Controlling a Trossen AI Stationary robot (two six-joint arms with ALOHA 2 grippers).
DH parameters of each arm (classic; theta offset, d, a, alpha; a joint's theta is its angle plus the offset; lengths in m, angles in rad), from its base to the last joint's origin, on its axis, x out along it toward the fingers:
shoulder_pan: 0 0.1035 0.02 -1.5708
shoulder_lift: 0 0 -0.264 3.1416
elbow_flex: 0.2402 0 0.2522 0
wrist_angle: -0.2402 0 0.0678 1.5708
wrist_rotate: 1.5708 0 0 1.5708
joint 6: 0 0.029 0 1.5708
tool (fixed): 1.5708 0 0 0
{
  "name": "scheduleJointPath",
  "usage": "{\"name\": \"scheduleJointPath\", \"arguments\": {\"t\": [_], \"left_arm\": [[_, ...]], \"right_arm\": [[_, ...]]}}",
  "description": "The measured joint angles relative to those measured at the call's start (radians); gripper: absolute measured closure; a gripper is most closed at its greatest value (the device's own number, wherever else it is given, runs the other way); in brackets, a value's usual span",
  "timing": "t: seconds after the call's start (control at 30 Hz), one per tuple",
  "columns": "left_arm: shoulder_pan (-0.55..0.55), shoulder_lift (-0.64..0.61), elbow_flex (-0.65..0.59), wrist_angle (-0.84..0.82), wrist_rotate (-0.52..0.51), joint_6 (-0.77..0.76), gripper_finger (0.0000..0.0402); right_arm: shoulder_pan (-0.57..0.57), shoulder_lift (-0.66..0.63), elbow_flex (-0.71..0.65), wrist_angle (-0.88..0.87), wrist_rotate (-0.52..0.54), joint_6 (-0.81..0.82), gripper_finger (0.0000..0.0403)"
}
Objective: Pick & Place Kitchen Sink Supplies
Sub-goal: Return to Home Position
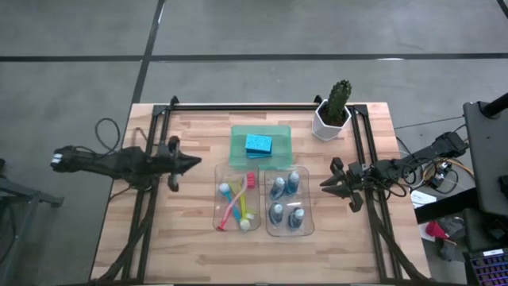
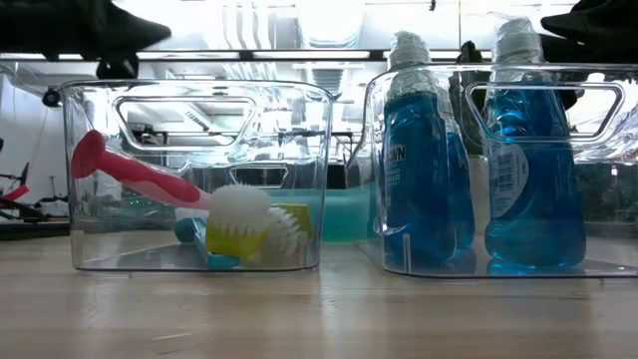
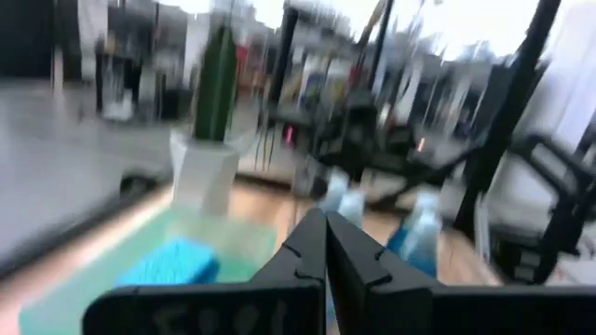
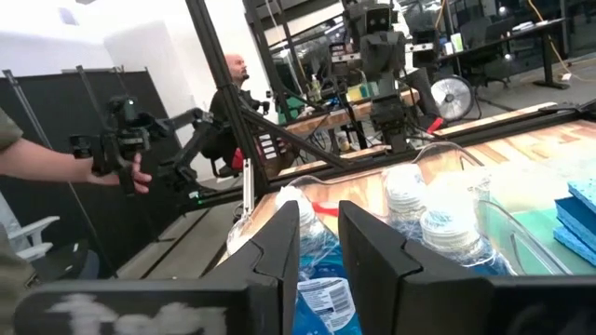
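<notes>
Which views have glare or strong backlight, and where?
Low view: bright lights behind the brush bin and the bottle bin wash out the upper background. High view: even light on the table, no glare. Left wrist view: overexposed at the upper right.

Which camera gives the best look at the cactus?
The high view: the cactus and its white pot show whole and unblocked. The left wrist view shows it too, side-on, beyond the green tray. The low view shows it partly, behind the bottles; the right wrist view does not show it.
</notes>
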Motion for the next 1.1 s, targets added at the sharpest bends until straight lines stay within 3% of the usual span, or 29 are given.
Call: {"name": "scheduleJointPath", "arguments": {"t": [0.17,0.43,0.77,1.1], "left_arm": [[0.000,-0.063,-0.086,0.131,0.022,0.028,0.0399],[0.000,-0.107,-0.161,0.149,0.088,0.036,0.0399],[0.000,-0.109,-0.247,0.140,0.072,0.022,0.0399],[0.000,-0.109,-0.249,0.035,0.070,-0.006,0.0399]], "right_arm": [[0.000,0.000,0.000,0.000,0.000,0.000,0.0335],[0.000,0.000,0.000,0.000,0.000,0.000,0.0323],[0.000,0.000,0.000,0.000,0.000,0.000,0.0320],[0.000,0.000,0.000,0.000,0.000,0.000,0.0334]]}}
